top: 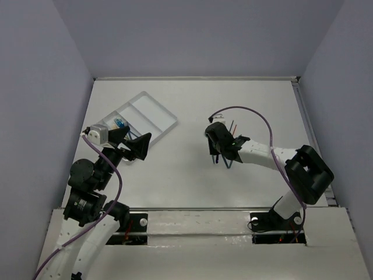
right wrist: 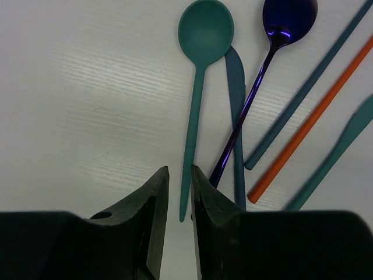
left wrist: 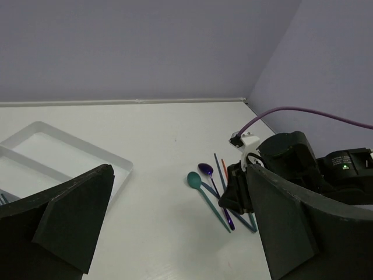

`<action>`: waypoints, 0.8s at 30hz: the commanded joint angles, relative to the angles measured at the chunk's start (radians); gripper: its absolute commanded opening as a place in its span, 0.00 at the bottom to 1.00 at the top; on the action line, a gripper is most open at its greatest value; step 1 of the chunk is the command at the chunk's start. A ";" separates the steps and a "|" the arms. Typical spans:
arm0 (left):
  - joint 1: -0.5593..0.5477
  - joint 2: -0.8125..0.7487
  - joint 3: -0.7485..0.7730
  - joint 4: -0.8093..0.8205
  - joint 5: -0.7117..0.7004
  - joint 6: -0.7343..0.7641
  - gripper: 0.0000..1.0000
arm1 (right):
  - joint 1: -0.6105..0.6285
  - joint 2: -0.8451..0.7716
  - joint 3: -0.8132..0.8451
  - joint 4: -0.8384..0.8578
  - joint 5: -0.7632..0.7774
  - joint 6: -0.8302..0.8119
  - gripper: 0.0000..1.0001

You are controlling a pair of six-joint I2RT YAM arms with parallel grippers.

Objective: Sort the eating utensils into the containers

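Several utensils lie loose on the white table under my right gripper (right wrist: 179, 172): a teal spoon (right wrist: 195, 105), a dark purple spoon (right wrist: 288, 14), a teal-blue knife (right wrist: 236, 87), a blue handle (right wrist: 309, 87), an orange handle (right wrist: 315, 119) and a teal piece (right wrist: 344, 146). My right jaws stand a narrow gap apart, low over the table, with the end of the teal spoon's handle between them. The spoon lies flat. My left gripper (left wrist: 180, 233) is wide open and empty beside the translucent white tray (top: 169, 116). The tray holds a few blue utensils (top: 119, 123) in its left end.
Grey walls close in the table on three sides. The right arm's purple cable (top: 250, 111) arcs over the utensil pile. In the left wrist view the tray's corner (left wrist: 119, 166) lies left of the teal spoon (left wrist: 194, 179), with bare table between them.
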 commanded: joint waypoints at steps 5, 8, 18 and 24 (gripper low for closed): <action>-0.004 0.008 0.027 0.061 0.005 -0.002 0.99 | -0.064 0.123 0.096 0.015 -0.022 -0.025 0.31; -0.004 0.008 0.027 0.061 0.009 -0.001 0.99 | -0.064 0.152 0.119 0.015 -0.035 -0.028 0.31; -0.004 0.003 0.028 0.058 0.007 -0.001 0.99 | -0.064 0.212 0.129 0.034 -0.069 -0.018 0.30; -0.004 0.000 0.028 0.059 0.004 0.002 0.99 | -0.064 0.230 0.139 0.037 -0.070 -0.027 0.14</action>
